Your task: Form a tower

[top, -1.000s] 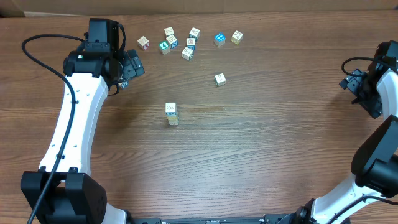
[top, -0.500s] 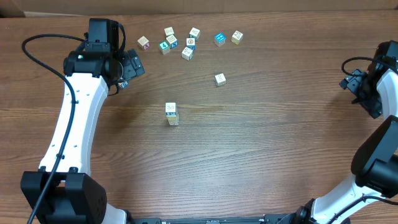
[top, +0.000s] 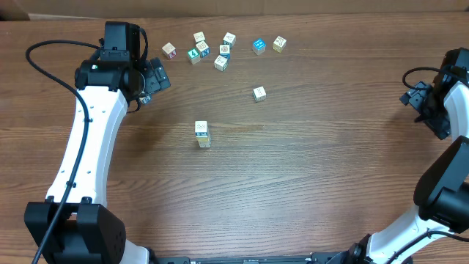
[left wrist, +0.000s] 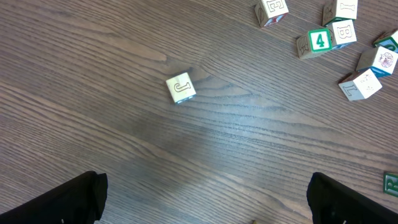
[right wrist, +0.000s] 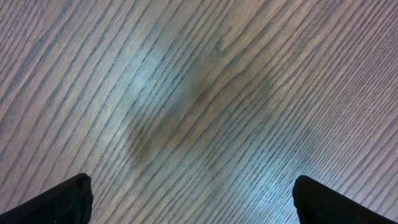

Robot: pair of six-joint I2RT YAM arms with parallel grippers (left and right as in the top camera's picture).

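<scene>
Tower [top: 202, 134], narrow stack of pale cubes, whitish top, left claw [top: 156, 78] and right claw [top: 423, 103] agape, empty

Left arm [top: 86, 147] and right arm [top: 443, 187]: glossy white shells, black joints and bases. A thin black cable [top: 31, 57] loops alongside the left one. Left end effector [left wrist: 205, 199] and right end effector [right wrist: 189, 199] are black.

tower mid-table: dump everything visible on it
The tower is a narrow stack, one block wide, of small pale wooden cubes. The top block is whitish with a faint printed mark, and tan wood shows beneath it. From overhead the exact count is unclear, but there are at least two. It stands upright and alone on the brown wood-grain table, apart from the single cube and the loose cubes farther back. Nothing but the table touches it.
</scene>
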